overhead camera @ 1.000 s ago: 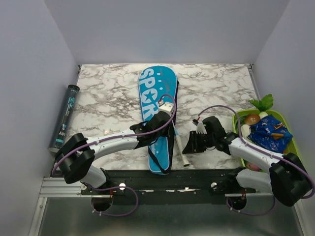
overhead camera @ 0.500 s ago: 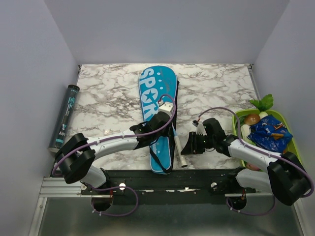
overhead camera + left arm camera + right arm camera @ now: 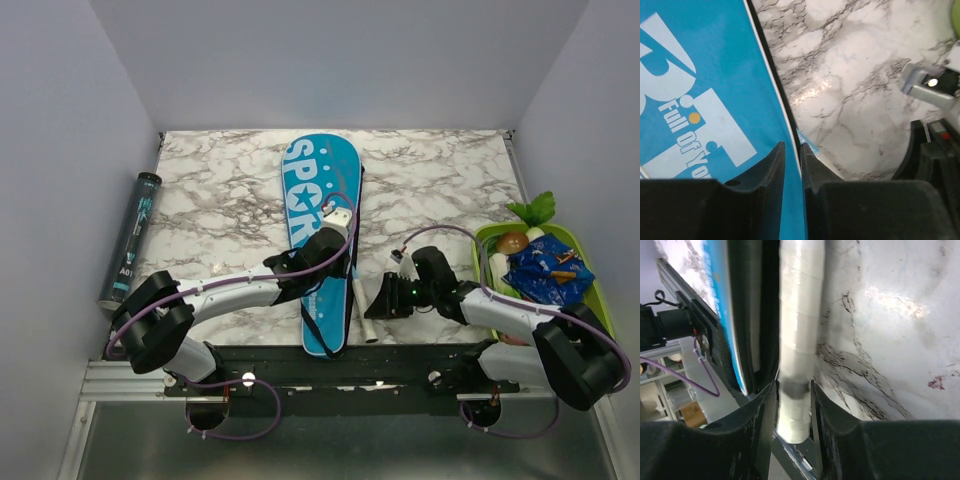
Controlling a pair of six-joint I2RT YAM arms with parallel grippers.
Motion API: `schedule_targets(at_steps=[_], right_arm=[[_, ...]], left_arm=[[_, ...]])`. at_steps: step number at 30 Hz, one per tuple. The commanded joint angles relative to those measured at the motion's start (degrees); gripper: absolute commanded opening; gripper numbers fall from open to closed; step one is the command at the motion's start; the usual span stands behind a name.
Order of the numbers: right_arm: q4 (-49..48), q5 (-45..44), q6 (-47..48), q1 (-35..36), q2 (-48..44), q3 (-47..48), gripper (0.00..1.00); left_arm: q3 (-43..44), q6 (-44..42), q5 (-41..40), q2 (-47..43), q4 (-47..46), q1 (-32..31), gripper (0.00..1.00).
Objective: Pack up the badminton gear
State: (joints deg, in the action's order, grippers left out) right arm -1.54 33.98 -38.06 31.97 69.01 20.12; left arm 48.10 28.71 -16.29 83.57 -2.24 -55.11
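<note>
**Bag.** The cyan bag (image 3: 315,190) lies flat down the middle of the marble table (image 3: 450,180). Its broad end points to the far edge and its narrow end to the near edge.

**Left arm.** The left gripper (image 3: 338,262) is above the bag's right side. Its wrist view shows the jaws nearly shut above the black zip edge (image 3: 771,65). This is judged preparation for a pinch to stop the bag sliding and to lift its mouth while a racket goes in.

**Right arm.** The right gripper (image 3: 378,303) is just right of the bag, close to the near edge, with its jaws clamped on a white handle (image 3: 800,330). The handle lies alongside the bag's right edge, butt toward the near edge.

**Rackets.** The held racket's head is not visible — presumably it is inside the bag. Only one handle can be found; the second racket is out of sight.

**Step in hand (judged).** Feeding the racket lengthwise into the bag.

**Other items.** The green tray (image 3: 590,260) at the right edge and the dark tube (image 3: 132,240) at the left edge stand well apart from both grippers.
</note>
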Motion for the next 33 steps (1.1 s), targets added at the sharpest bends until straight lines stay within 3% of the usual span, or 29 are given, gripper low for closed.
schedule_targets(at_steps=[1,6,9,13,17,20,21,25,33], right_arm=[[-7.76,3.81,-3.59,0.82,1.56,-1.4,0.41],[-12.08,4.08,-6.49,1.96,3.14,-2.28,0.41],[-13.84,3.73,-7.55,2.66,4.46,-2.8,0.41],[-16.38,3.55,-9.04,3.63,5.78,-3.24,0.41],[-16.65,2.85,-8.96,4.24,6.22,-2.98,0.41],[-16.56,2.85,-8.87,4.51,6.75,-2.37,0.4],[-16.48,2.76,-8.87,4.77,6.84,-2.1,0.4],[-15.34,2.06,-8.26,5.12,7.27,-1.05,0.4],[-13.93,1.01,-7.9,6.0,8.07,0.8,0.4]], left_arm=[[-0.19,-0.76,3.02,-1.66,-6.1,0.35,0.31],[-0.11,-1.64,5.57,-1.74,-7.6,0.44,0.5],[0.85,-2.52,4.0,-3.67,-4.8,0.44,0.53],[2.53,0.55,-6.79,-8.06,9.48,1.58,0.54],[-0.89,5.91,-11.29,-12.02,16.3,3.87,0.41],[-5.37,9.69,-11.04,-14.57,17.88,5.89,0.17],[-6.34,10.57,-10.69,-14.92,18.23,6.42,0.01],[-11.08,13.64,-9.11,-15.19,19.64,8.0,0.0],[-12.41,16.56,-7.88,-10.36,22.81,8.44,0.0]])
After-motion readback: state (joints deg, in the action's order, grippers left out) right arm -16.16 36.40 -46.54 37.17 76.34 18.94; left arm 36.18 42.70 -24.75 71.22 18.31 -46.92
